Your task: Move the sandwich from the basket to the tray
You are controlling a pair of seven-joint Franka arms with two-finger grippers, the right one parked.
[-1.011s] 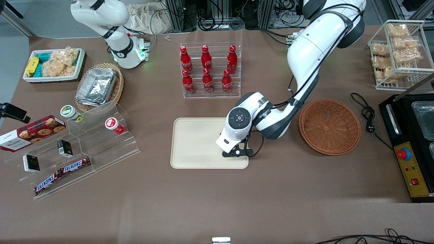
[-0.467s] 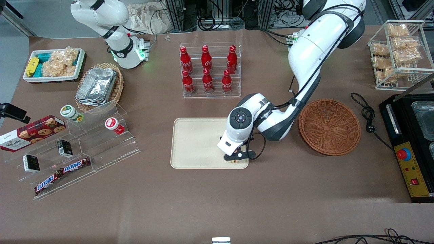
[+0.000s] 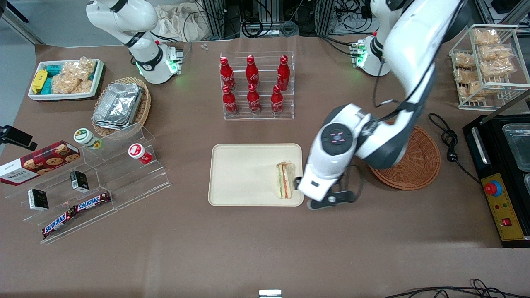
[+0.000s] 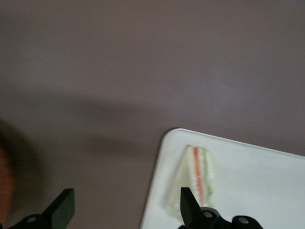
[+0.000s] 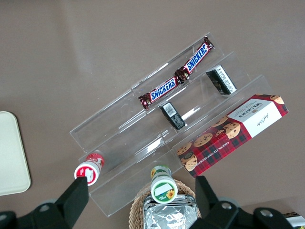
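Covering much of the basket (image 3: 418,165), the working arm hides its rim nearest the tray; the gripper (image 4: 125,212) hangs released, fingers spread, at the tray's (image 3: 244,174) 3 o'clock edge. On that edge lies the sandwich (image 3: 285,179), long axis running 12 to 6 o'clock

Gripper (image 4: 121,210) raised, fingers (image 4: 62,207) spread

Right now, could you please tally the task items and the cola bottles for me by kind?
Sandwich, on tray: 1
Tray: 1
Basket: 1
Cola bottles: 6
Gripper, open beside the tray: 1
Total: 10
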